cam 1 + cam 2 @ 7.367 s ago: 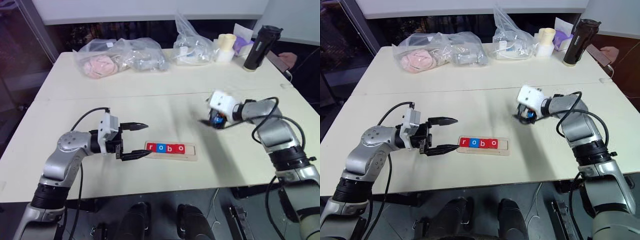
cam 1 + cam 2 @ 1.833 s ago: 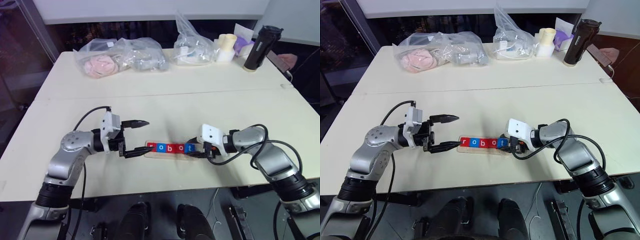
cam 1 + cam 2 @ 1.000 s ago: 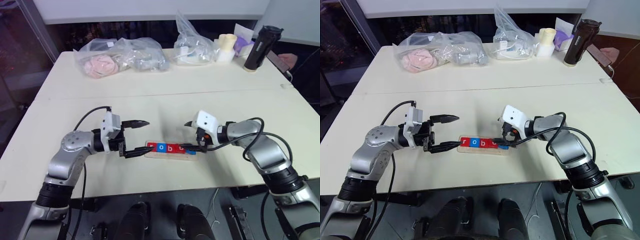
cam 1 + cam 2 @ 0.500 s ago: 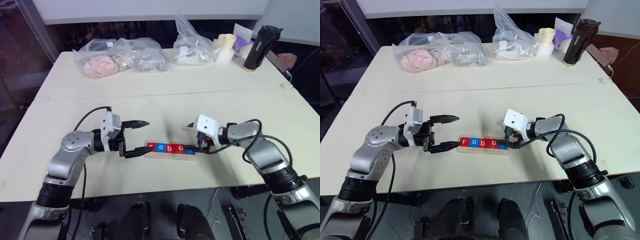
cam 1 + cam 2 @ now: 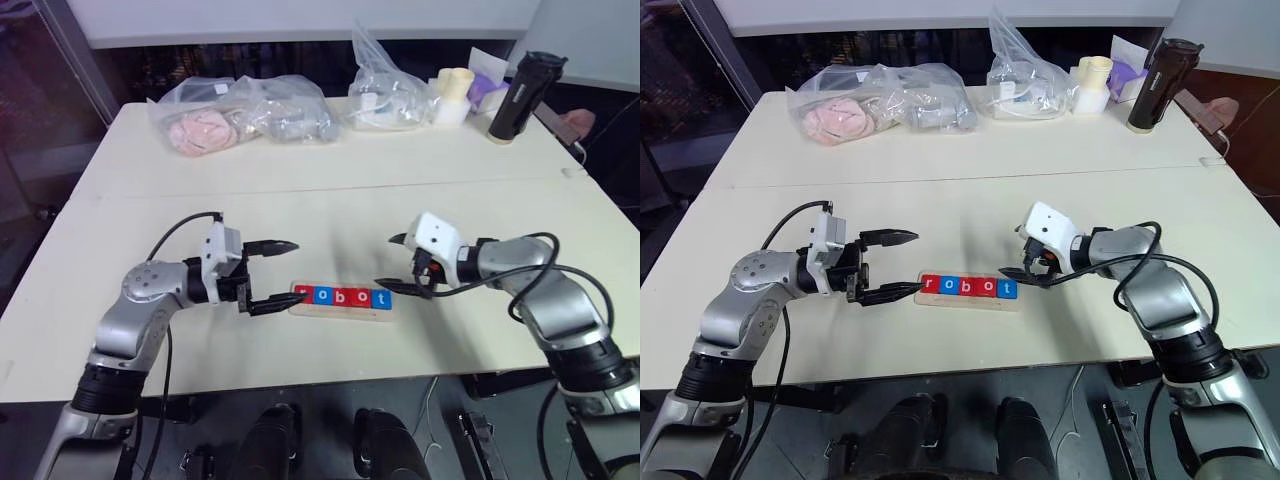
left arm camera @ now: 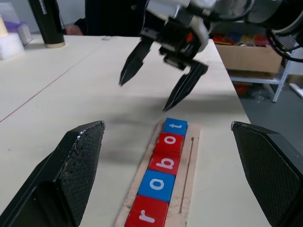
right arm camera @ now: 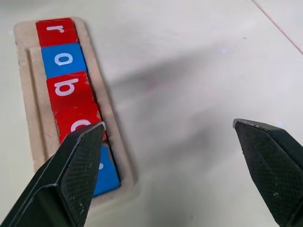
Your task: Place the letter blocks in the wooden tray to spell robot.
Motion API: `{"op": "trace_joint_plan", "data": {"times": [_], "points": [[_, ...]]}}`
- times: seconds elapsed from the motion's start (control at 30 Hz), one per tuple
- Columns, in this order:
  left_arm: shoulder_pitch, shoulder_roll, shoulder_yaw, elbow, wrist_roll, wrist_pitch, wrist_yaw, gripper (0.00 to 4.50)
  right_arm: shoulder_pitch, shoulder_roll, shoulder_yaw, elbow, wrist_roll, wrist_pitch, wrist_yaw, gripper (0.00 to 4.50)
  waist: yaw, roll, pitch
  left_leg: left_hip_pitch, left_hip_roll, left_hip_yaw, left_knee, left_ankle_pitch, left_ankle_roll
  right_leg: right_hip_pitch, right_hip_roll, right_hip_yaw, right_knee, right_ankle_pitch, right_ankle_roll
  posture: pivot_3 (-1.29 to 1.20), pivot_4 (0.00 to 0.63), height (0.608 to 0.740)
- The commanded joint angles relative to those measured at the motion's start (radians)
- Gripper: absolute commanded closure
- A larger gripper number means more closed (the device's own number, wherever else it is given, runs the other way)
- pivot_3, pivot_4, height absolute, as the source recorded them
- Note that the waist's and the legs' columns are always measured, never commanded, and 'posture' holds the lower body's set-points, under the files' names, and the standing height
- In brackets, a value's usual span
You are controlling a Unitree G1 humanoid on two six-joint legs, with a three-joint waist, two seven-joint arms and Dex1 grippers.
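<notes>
Five letter blocks (image 5: 340, 297) lie in a row in the wooden tray (image 5: 1012, 300), coloured red, blue, red, red, blue and reading r, o, b, o, t. In the left wrist view the blue t block (image 6: 175, 126) sits at the row's far end, and the red r block (image 7: 56, 30) shows in the right wrist view. My left gripper (image 5: 285, 274) is open at the tray's left end, its lower finger beside the r block. Just right of the t block, my right gripper (image 5: 387, 262) hangs open and empty, a little above the table.
Clear plastic bags (image 5: 240, 115) of soft items lie along the table's far side, with another bag (image 5: 385, 95), white cups (image 5: 450, 95) and a black bottle (image 5: 520, 95) at the back right. A person's hand (image 5: 575, 120) shows beyond the far right corner.
My right gripper brought the blue t block to the tray's right end, let it go and has now drawn back to the right. The left gripper has stayed still.
</notes>
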Motion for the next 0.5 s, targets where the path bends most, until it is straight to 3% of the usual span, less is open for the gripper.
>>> {"op": "trace_joint_plan", "data": {"times": [0.03, 0.27, 0.5], "points": [[0.016, 0.029, 0.012, -0.046, -0.001, 0.024, 0.018, 0.00, 0.066, -0.041, -0.104, -0.130, 0.080, 0.074, 0.004, 0.04, -0.002, 0.000, 0.000, 0.000, 0.000, 0.000, 0.000, 0.000, 0.000, 0.000, 0.000, 0.000, 0.000, 0.000, 0.000, 0.00, 0.150, 0.738], [0.088, 0.072, 0.041, -0.109, -0.026, 0.097, 0.068, 0.00, 0.264, -0.089, -0.306, -0.276, 0.216, 0.213, -0.014, 0.04, -0.003, 0.000, 0.000, 0.000, 0.000, 0.000, -0.001, 0.000, -0.001, 0.000, 0.000, 0.000, 0.000, 0.000, 0.000, 0.00, 0.150, 0.738], [0.121, 0.103, 0.050, -0.149, -0.035, 0.148, 0.089, 0.00, 0.329, -0.095, -0.334, -0.299, 0.253, 0.222, -0.058, 0.04, -0.004, 0.000, 0.000, 0.000, 0.000, 0.000, -0.001, -0.002, -0.003, 0.000, -0.002, 0.000, -0.001, 0.000, 0.000, 0.00, 0.150, 0.738]]}}
